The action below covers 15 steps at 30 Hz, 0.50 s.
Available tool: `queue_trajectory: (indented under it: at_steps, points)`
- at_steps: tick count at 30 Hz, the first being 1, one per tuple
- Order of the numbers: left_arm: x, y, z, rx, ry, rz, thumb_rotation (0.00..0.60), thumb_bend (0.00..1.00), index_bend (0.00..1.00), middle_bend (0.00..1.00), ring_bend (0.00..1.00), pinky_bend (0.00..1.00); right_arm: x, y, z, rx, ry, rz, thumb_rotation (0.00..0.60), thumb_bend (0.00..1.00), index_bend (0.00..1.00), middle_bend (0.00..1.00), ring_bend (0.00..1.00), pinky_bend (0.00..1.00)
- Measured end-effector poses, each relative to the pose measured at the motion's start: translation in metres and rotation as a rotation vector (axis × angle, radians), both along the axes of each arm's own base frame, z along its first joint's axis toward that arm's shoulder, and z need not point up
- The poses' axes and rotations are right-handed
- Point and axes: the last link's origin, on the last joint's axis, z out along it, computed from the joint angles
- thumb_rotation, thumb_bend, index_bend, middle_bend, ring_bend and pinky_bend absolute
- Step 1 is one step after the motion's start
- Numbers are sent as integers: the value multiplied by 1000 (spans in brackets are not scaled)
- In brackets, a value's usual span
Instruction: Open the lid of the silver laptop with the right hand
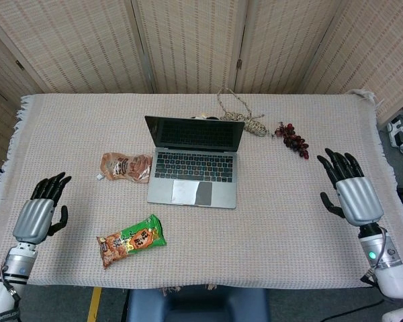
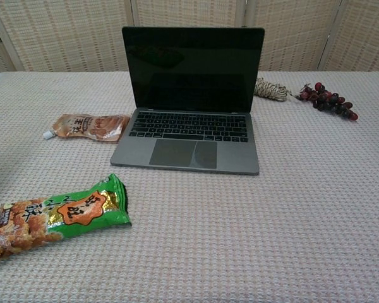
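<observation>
Table (image 1: pixel 269 235): woven cloth, grippy, flat; wicker screens (image 1: pixel 188 40) behind.

Laptop (image 1: pixel 195 168) at centre, lid already upright, screen dark. Judged stiff, fairly heavy, smooth metal; hinge is the fragile part. Best hold: lid's top edge, mid-span.

Right hand (image 1: pixel 349 191) well right of it, fingers apart, empty. Left hand (image 1: pixel 40 209) far left, fingers spread, empty.

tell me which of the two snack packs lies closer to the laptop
The orange pouch, lying just left of the laptop; the green pack sits further toward the front edge.
</observation>
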Motion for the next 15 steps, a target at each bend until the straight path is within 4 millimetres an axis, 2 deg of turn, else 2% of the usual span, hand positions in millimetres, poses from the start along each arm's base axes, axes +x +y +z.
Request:
queue_trajectory:
  at_steps: [9, 15]
  points:
    - [-15, -41, 15, 92, -18, 21, 600, 738, 36, 55, 0, 0, -28, 62, -5, 3, -82, -61, 600, 450, 0, 0, 0, 0]
    - [-20, -67, 15, 149, -25, 21, 600, 738, 37, 55, 0, 0, -39, 85, -13, 0, -135, -115, 600, 450, 0, 0, 0, 0]
